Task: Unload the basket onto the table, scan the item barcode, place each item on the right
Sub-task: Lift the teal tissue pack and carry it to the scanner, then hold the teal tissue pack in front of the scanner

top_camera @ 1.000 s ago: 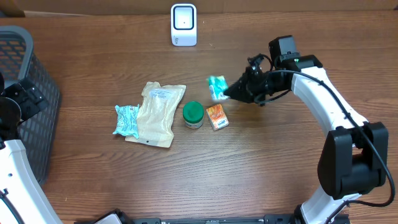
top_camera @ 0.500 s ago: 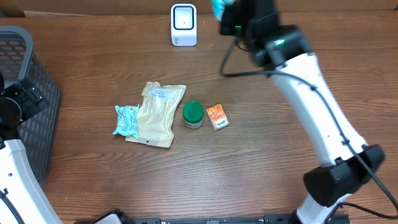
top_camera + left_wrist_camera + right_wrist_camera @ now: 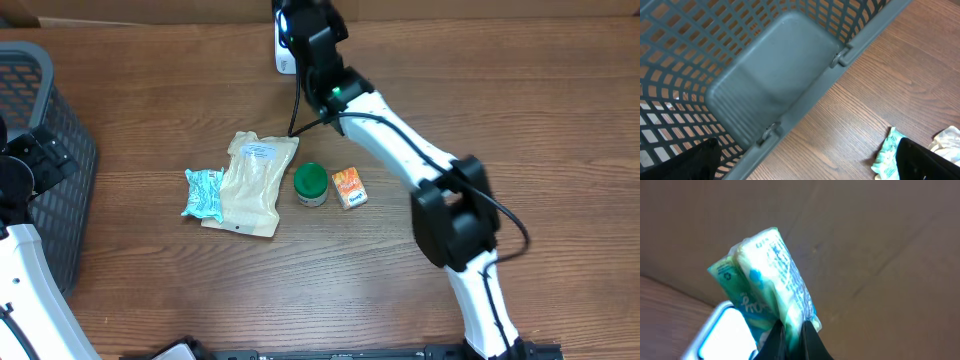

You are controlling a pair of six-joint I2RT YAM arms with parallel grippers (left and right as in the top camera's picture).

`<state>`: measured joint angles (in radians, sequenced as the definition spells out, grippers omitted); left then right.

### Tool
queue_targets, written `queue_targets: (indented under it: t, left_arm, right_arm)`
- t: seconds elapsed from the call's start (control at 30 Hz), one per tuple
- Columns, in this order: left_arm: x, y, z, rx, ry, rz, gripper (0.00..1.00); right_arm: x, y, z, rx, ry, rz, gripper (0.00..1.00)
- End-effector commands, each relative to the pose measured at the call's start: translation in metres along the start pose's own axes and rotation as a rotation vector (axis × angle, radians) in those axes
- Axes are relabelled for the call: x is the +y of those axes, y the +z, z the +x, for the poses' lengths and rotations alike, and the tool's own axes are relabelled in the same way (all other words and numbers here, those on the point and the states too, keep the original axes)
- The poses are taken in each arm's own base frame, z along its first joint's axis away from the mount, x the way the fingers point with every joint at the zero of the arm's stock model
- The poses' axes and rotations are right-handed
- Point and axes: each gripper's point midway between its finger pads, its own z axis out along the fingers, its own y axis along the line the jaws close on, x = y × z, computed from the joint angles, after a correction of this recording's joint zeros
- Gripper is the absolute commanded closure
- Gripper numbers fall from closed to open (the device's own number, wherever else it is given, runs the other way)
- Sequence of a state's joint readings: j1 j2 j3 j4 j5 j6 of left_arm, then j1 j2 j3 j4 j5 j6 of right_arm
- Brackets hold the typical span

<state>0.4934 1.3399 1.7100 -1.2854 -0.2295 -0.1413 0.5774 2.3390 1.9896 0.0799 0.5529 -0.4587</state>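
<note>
holding: the right gripper [image 3: 792,332] is pinched tight on the lower edge of the teal packet [image 3: 770,275], which stands upright above its fingers.
just changed: a second ago this packet was leaving the table near the orange packet [image 3: 349,187]. half a second ago it was high at the far edge, to the right of the scanner [image 3: 724,334]. now the right arm has swung across and hangs over the scanner itself.
packet position: in the right wrist view it is just above the scanner's lit face. i cannot tell whether it is touching or apart.
barcode: fine print shows on the crumpled wrap, but no bars can be made out, and i cannot tell which side faces the window.
meaning for the task: the pick and carry look finished and the presenting step seems to be in hand. no sign of a completed read is visible.
left gripper [image 3: 810,162]: jaws wide, holding nothing, hovering by the basket [image 3: 765,75] rim, well apart from the scan.
left on the table: a tan pouch [image 3: 255,180], a green-lidded jar [image 3: 311,183], the orange packet and a second teal wrapper [image 3: 205,192].
next move, as a guess: a steady hold or a slight turn of the wrist, so the code meets the window.
</note>
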Motion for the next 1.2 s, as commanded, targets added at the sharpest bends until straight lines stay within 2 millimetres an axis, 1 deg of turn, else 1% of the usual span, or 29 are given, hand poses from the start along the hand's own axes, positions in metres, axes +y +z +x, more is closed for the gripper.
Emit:
queue_targets:
  t: [0.0, 0.03, 0.1, 0.23, 0.3, 0.33, 0.47, 0.53, 0.57, 0.7, 0.87, 0.97, 1.07, 1.17]
  left_arm:
    - [0.003, -0.001, -0.003, -0.011, 0.01, -0.013, 0.01]
    - [0.003, -0.001, -0.003, -0.011, 0.01, -0.013, 0.01]
    - [0.003, -0.001, -0.003, -0.011, 0.01, -0.013, 0.0]
    - [0.003, -0.001, -0.003, -0.011, 0.01, -0.013, 0.0]
    - [0.003, -0.001, -0.003, -0.01, 0.01, -0.013, 0.01]
    - [0.003, -0.001, -0.003, -0.01, 0.01, -0.013, 0.0]
    - [0.003, -0.001, -0.003, -0.011, 0.01, -0.013, 0.0]
    - [0.003, -0.001, -0.003, -0.011, 0.01, -0.013, 0.0]
    - [0.003, -0.001, -0.003, -0.01, 0.01, -0.013, 0.0]
    - [0.003, -0.001, -0.003, -0.011, 0.01, -0.013, 0.01]
    - [0.003, -0.001, -0.003, -0.011, 0.01, -0.013, 0.01]
    - [0.003, -0.001, -0.003, -0.011, 0.01, -0.013, 0.0]
    - [0.003, -0.001, -0.003, -0.011, 0.01, -0.013, 0.0]
    - [0.003, -0.001, -0.003, -0.011, 0.01, -0.013, 0.0]
  right_arm:
    - [0.002, 0.012, 0.01, -0.013, -0.223, 0.044, 0.96]
    - [0.008, 0.015, 0.014, -0.021, -0.246, 0.032, 0.96]
    - [0.028, 0.022, 0.024, -0.044, -0.296, -0.023, 0.96]
    - [0.053, 0.028, 0.038, -0.068, -0.358, -0.105, 0.96]
    - [0.059, 0.03, 0.045, -0.065, -0.364, -0.118, 0.96]
    - [0.058, 0.031, 0.046, -0.065, -0.363, -0.115, 0.96]
    - [0.061, 0.038, 0.063, -0.042, -0.371, -0.118, 0.96]
    - [0.061, 0.039, 0.067, -0.035, -0.373, -0.116, 0.96]
    - [0.06, 0.04, 0.067, -0.036, -0.371, -0.113, 0.96]
    - [0.053, 0.041, 0.056, -0.071, -0.347, -0.076, 0.96]
    - [0.052, 0.041, 0.053, -0.083, -0.345, -0.073, 0.96]
    - [0.052, 0.039, 0.048, -0.099, -0.336, -0.065, 0.96]
    - [0.053, 0.036, 0.04, -0.116, -0.331, -0.064, 0.96]
    - [0.046, 0.03, 0.027, -0.126, -0.324, -0.06, 0.96]
